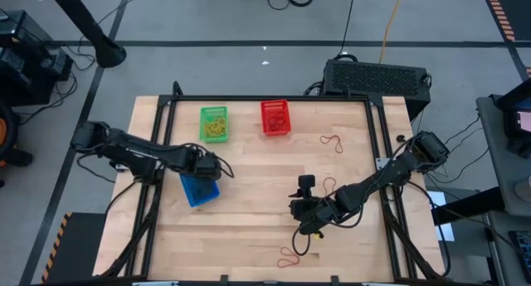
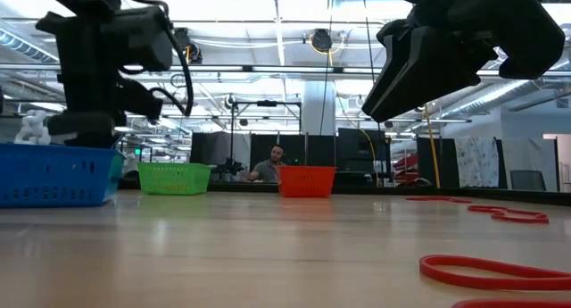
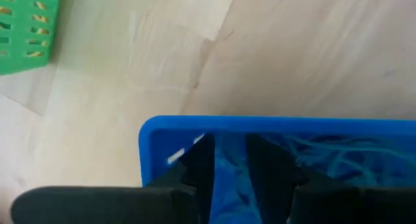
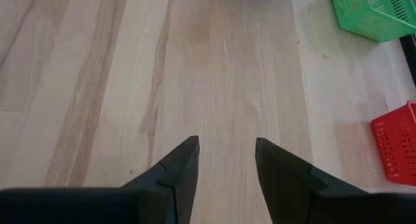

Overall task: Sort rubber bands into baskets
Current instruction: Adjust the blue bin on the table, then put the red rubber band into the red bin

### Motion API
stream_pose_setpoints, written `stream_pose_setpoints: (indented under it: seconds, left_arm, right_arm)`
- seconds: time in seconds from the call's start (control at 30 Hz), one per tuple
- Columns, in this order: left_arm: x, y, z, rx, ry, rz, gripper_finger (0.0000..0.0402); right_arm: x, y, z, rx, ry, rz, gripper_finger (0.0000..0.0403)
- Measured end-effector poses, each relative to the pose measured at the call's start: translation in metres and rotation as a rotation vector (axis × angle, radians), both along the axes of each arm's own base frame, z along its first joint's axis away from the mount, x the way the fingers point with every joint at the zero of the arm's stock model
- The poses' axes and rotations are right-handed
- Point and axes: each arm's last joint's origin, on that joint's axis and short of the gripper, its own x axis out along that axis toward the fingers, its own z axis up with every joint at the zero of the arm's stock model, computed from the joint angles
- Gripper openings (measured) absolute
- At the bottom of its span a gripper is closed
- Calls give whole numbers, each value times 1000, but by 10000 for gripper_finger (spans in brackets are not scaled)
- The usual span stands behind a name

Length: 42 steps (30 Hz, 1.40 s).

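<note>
Nearest the front edge, one red band is lying loose on the table (image 1: 249, 236); more (image 1: 333, 142) are lying farther back. They look light, limp and thin, so pinching one strand flat against the wood seems best. The right gripper (image 4: 224, 160) is hovering open and empty over bare table. The left gripper (image 3: 227, 162) is hanging over the blue basket (image 3: 273, 130), jaws parted with nothing visibly held. Beyond are sitting the green basket (image 1: 214, 124) and red basket (image 1: 275, 118).

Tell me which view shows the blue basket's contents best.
The left wrist view: it looks down into the blue basket at blue bands. The high view shows it half hidden, the low view only its side; the right wrist view misses it.
</note>
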Motion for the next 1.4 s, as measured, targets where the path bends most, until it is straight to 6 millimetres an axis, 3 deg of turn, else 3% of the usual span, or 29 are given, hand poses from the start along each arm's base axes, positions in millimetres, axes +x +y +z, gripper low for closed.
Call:
stream_pose_setpoints:
  seconds: [0.37,0.7,1.0,1.4]
  left_arm:
    - [17,3,-8,45,-59,-143,95]
    - [20,3,-7,50,-79,-174,95]
    - [30,2,5,50,-122,-181,95]
    - [18,-2,21,-36,65,-99,95]
  right_arm:
    - [0,0,0,-1,1,0,144]
    - [0,0,0,-1,2,0,144]
    - [0,0,0,-1,2,0,144]
    - [-1,-1,-1,-9,16,1,144]
